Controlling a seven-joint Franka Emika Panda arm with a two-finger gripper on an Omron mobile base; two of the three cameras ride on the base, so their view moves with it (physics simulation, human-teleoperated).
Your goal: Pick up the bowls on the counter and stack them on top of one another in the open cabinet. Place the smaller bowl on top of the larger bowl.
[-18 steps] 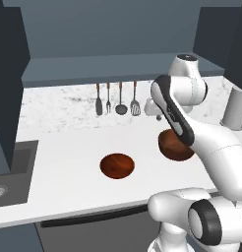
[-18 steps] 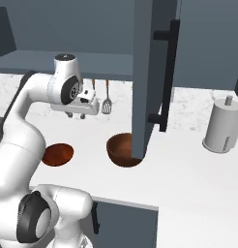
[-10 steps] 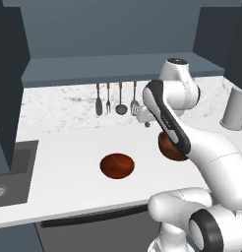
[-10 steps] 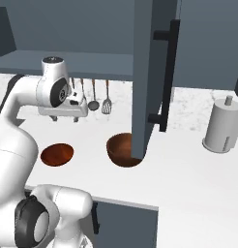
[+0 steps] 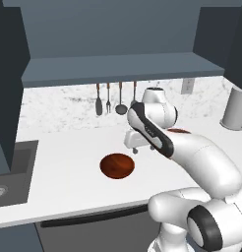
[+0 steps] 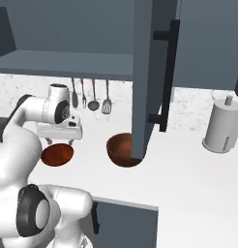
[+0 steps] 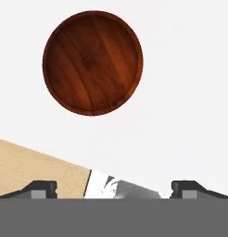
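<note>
The smaller bowl (image 5: 117, 165) (image 6: 57, 154), shallow and reddish-brown, lies on the white counter (image 5: 64, 147). My gripper (image 5: 135, 146) (image 6: 58, 141) hangs well above the counter, on the near side of this bowl, pointing down. It is open, with nothing between its fingers. In the hand view the gripper (image 7: 114, 189) has its tips wide apart, and the smaller bowl (image 7: 92, 62) lies ahead of them. The larger bowl (image 6: 122, 149), deep and dark brown, stands to the right; my arm hides all but a sliver of it (image 5: 178, 131). Above is the open cabinet (image 5: 118, 69), its shelf bare.
The cabinet's open door (image 6: 150, 72) hangs down in front of the larger bowl's right side. Utensils (image 5: 115, 98) hang on the backsplash. A paper towel holder (image 6: 221, 128) stands at the right, and a sink (image 5: 5, 172) is sunk at the left.
My arm has swung left, away from the larger bowl, and come down toward the near side of the smaller bowl. Both bowls have stayed where they were.
</note>
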